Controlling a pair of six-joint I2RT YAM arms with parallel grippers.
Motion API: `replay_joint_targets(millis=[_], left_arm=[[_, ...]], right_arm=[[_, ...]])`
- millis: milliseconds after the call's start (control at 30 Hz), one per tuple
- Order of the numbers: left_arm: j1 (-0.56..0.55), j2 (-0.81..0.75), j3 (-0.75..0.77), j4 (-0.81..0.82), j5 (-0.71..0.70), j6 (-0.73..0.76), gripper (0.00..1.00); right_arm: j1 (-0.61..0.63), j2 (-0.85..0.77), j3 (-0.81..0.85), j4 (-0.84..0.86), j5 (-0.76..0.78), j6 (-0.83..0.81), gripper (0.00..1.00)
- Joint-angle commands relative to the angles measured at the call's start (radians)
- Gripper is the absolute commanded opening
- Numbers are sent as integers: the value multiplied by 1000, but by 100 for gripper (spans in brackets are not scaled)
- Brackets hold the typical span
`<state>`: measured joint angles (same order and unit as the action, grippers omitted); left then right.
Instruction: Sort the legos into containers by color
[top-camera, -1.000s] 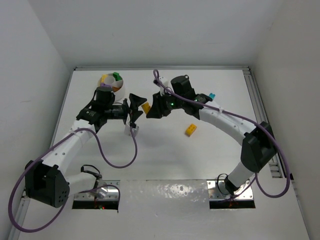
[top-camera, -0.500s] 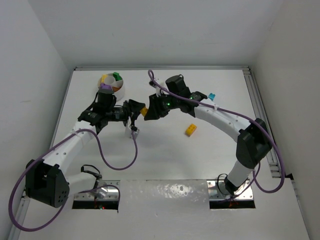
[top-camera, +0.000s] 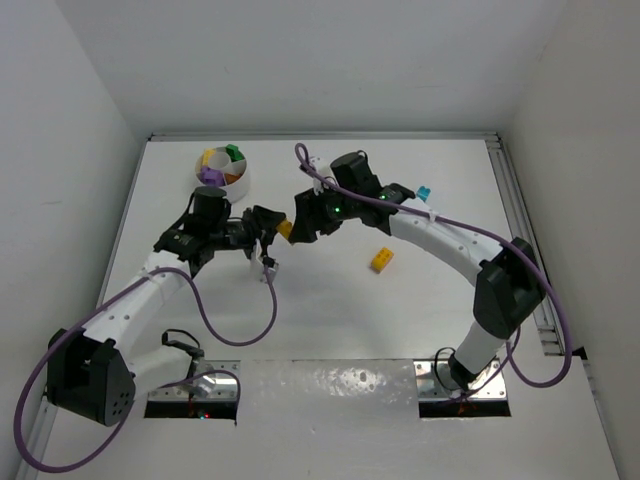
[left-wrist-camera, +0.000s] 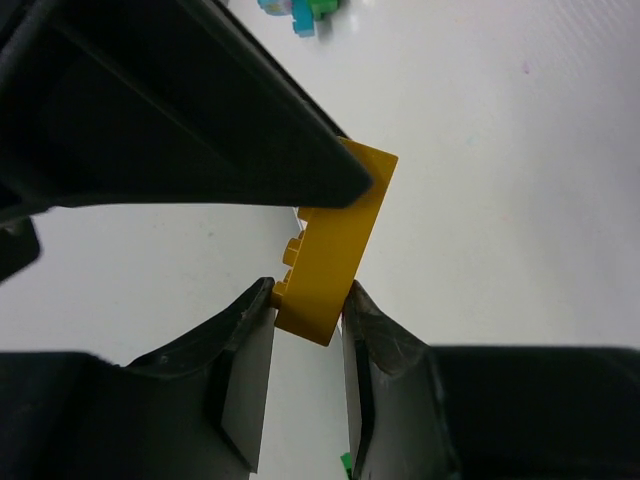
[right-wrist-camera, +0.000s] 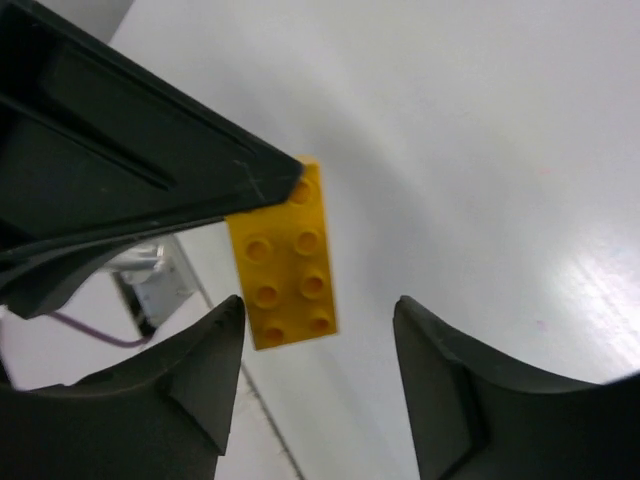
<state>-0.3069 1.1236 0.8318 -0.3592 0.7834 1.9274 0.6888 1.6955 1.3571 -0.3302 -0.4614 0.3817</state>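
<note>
Step (est.): arm-to-arm hand-off, frame centre. Left gripper (left-wrist-camera: 308, 293) clamped on yellow brick (left-wrist-camera: 340, 230). Right gripper (right-wrist-camera: 318, 302) spread, fingers clear of it. Next (est.): back R off, swing L to bowl (top-camera: 241, 183), upper left, yellow section. Count: 1 yellow brick (top-camera: 381, 260), 1 yellow held, 1 teal brick (top-camera: 424, 191), 1 bowl.

No writing, label, brand, number or sign can be read in any view. The yellow lego (right-wrist-camera: 283, 262), closest to the wrist cameras, shows plain studs with no legible lettering. The white bowl (top-camera: 241, 185) and the worktop (top-camera: 400, 320) carry no readable marks either.
</note>
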Motion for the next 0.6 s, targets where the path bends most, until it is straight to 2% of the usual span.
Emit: replay_joint_targets(millis=[0, 133, 267, 367, 433, 467, 500, 567], left_arm=[[-3, -21, 20, -47, -10, -36, 0], [-3, -8, 41, -98, -12, -35, 0], [-5, 8, 43, -121, -55, -83, 0], [-3, 47, 59, -89, -147, -263, 0], [-3, 71, 82, -61, -220, -457, 0], [-3, 100, 110, -32, -243, -529, 0], [-1, 117, 130, -23, -266, -662, 0], [8, 177, 200, -15, -315, -792, 0]], right_arm=[[-23, -60, 2, 31, 84, -15, 68], [-28, -68, 11, 34, 104, -17, 74], [-49, -83, 30, 25, 113, -6, 89], [-86, -132, 37, 23, 177, 26, 92], [-104, -169, 19, 31, 252, 58, 93], [-119, -212, 7, 37, 344, 66, 94], [-126, -233, -24, 48, 387, 74, 94], [-133, -290, -55, 54, 484, 66, 94]])
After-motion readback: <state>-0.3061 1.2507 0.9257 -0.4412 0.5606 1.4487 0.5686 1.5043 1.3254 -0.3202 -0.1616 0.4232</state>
